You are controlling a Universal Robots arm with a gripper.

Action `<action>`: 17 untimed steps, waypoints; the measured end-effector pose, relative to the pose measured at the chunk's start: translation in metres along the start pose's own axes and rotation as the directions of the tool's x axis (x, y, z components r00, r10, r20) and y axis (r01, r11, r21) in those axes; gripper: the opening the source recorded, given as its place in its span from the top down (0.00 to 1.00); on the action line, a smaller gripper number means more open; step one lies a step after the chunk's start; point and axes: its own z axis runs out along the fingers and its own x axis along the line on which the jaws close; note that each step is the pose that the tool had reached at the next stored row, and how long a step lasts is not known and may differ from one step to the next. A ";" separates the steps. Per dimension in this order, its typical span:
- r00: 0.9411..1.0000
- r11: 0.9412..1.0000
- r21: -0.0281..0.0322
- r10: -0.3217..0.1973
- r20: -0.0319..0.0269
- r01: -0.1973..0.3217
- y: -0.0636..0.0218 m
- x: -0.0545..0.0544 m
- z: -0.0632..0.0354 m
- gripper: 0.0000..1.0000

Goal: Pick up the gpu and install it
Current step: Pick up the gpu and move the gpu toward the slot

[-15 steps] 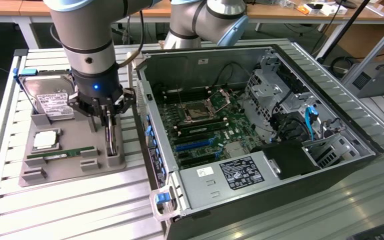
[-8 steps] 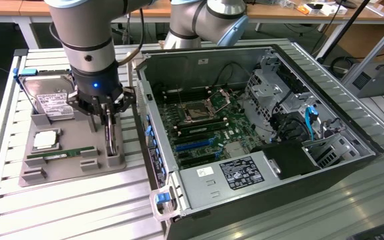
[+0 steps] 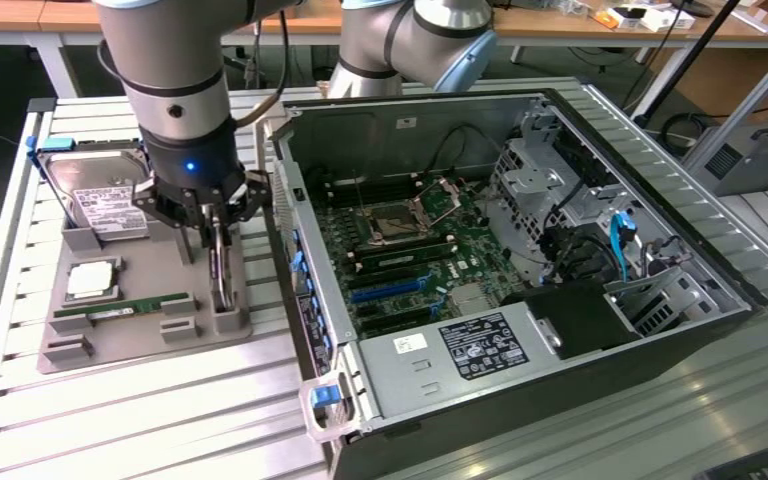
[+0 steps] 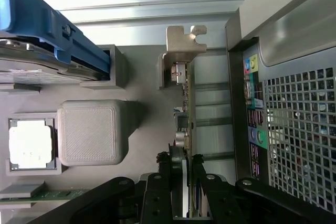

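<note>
Gray tray [image 3: 157, 272] beside the computer case [image 3: 558, 405]: gripper [image 3: 216, 245] jaws clamp the upright gpu [image 3: 224, 290]; this thin-edge grip could let it twist.

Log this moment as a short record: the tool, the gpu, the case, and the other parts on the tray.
tool: closed on the gpu, one finger on each face
gpu: standing on edge in its holder on the gray tray
computer case: side open, motherboard exposed, beside the tray on the exterior view's right
other parts on tray: hard drive, processor, memory stick
</note>
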 end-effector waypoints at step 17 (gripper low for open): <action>1.000 1.000 0.000 0.000 0.000 0.000 0.0006 0.000 -0.0106 0.73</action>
